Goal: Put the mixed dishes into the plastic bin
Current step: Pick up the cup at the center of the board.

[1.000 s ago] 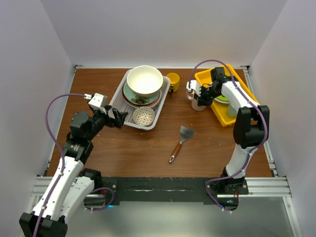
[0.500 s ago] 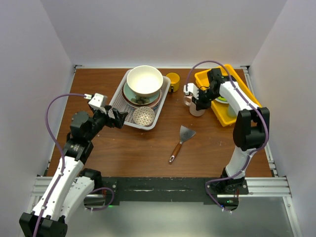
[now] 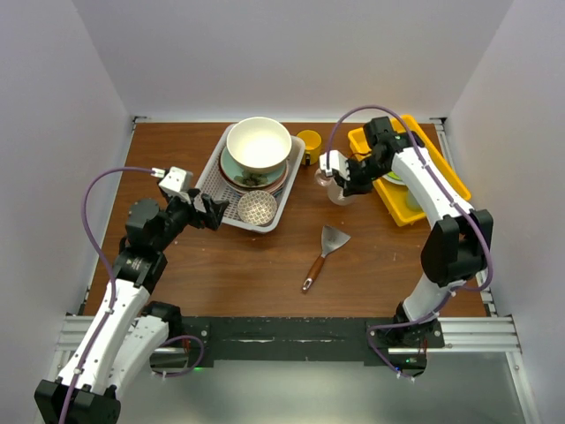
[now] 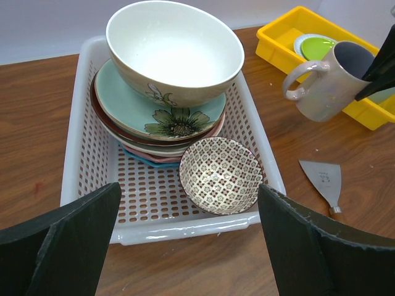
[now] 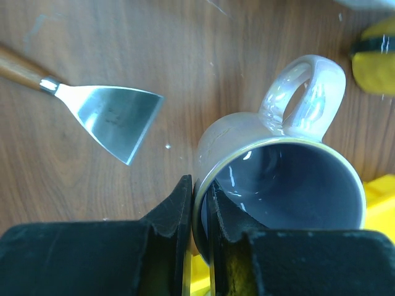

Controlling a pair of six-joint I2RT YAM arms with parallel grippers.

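The white lattice bin [image 3: 211,177] [image 4: 92,179] holds a stack of plates [image 4: 123,111] with a large cream bowl [image 3: 258,144] [image 4: 173,49] on top, and a small patterned bowl [image 3: 257,208] [image 4: 220,174] at its near corner. My right gripper [image 3: 344,181] [image 5: 200,203] is shut on the rim of the purple-lined cream mug [image 5: 278,179] [image 4: 327,86], held above the table right of the bin. A yellow mug [image 3: 309,144] stands beside the bin's far right corner. My left gripper [image 3: 212,212] [image 4: 185,240] is open and empty, just in front of the bin.
A yellow tray [image 3: 415,190] [image 4: 296,31] at the right holds a lime-green plate [image 4: 321,46]. A wooden-handled metal spatula [image 3: 322,254] [image 5: 111,117] lies on the table near the middle.
My right gripper has carried the cream mug leftward, away from the yellow tray and toward the bin. The left arm has not moved.
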